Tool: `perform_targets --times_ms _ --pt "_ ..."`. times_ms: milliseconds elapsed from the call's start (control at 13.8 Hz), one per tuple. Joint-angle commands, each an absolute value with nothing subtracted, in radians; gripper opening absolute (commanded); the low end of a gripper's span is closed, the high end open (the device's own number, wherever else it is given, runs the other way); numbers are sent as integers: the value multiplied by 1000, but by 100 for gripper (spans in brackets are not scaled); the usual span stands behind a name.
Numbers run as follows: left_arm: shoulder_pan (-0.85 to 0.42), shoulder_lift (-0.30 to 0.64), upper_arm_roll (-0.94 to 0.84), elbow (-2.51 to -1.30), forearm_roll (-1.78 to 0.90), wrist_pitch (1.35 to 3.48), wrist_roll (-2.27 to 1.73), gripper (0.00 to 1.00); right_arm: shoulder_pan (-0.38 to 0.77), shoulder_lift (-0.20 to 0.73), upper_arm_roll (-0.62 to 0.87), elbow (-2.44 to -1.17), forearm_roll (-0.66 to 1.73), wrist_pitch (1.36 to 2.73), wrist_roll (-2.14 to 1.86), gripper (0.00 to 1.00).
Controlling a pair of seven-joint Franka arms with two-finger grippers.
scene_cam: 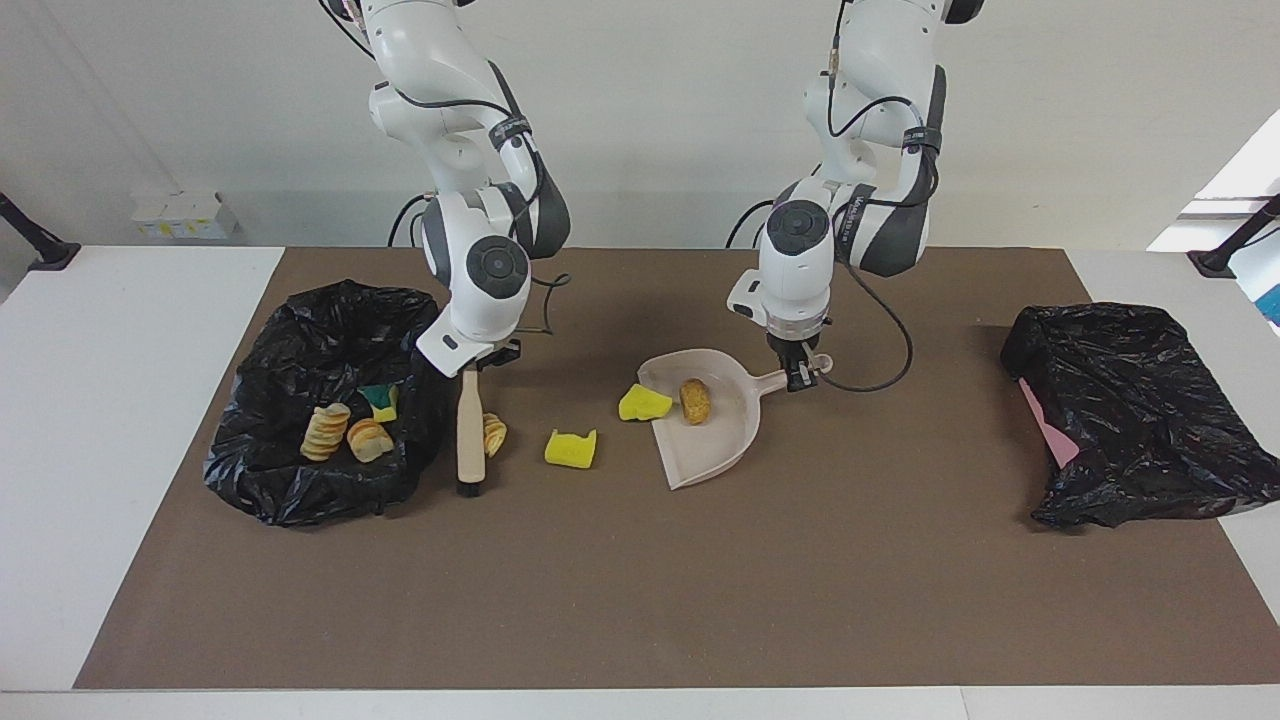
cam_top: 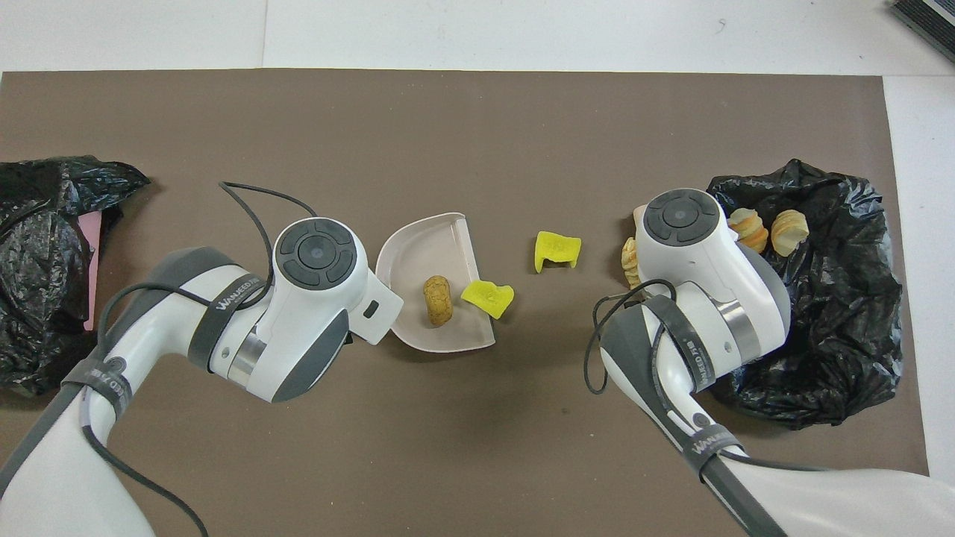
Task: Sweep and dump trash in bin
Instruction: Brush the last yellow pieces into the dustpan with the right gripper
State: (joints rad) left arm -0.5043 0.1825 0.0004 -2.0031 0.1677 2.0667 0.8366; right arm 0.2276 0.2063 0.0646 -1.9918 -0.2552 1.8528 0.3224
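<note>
My right gripper [scene_cam: 478, 360] is shut on the top of a beige brush [scene_cam: 468, 440]. The brush stands upright, bristles on the mat, between the black-lined bin [scene_cam: 330, 335] and a striped croissant piece [scene_cam: 494, 433]. A yellow sponge chunk [scene_cam: 571, 448] lies on the mat between the brush and the beige dustpan [scene_cam: 725, 445]. My left gripper [scene_cam: 797, 375] is shut on the dustpan's handle. A brown bread piece [scene_cam: 695, 400] sits in the pan and another yellow chunk [scene_cam: 645, 403] rests at its lip. Three pieces of trash [scene_cam: 325, 430] lie in the bin.
A second crumpled black bag [scene_cam: 1130, 400] with something pink under it lies at the left arm's end of the brown mat. In the overhead view my right hand covers the brush and part of the bin [cam_top: 821, 335]. A black cable loops by the dustpan handle.
</note>
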Motion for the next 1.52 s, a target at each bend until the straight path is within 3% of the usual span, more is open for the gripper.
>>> perform_targets --times_ms 0,435,797,1087,1450 --pt "-511 166 2 -2031 147 2077 830 0 227 181 83 -2026 -198 1897 298 0" --pt "-523 167 2 -2037 135 2105 796 0 374 219 86 -1970 122 1931 346 0" --pt "-509 173 2 -2034 115 2135 784 0 506 252 86 -1957 311 2043 465 0" --pt "-508 173 3 -2034 69 2140 761 0 546 255 86 -1888 330 2000 525 0" --pt "-488 175 3 -2037 69 2144 776 0 545 155 86 -1896 327 1840 531 0"
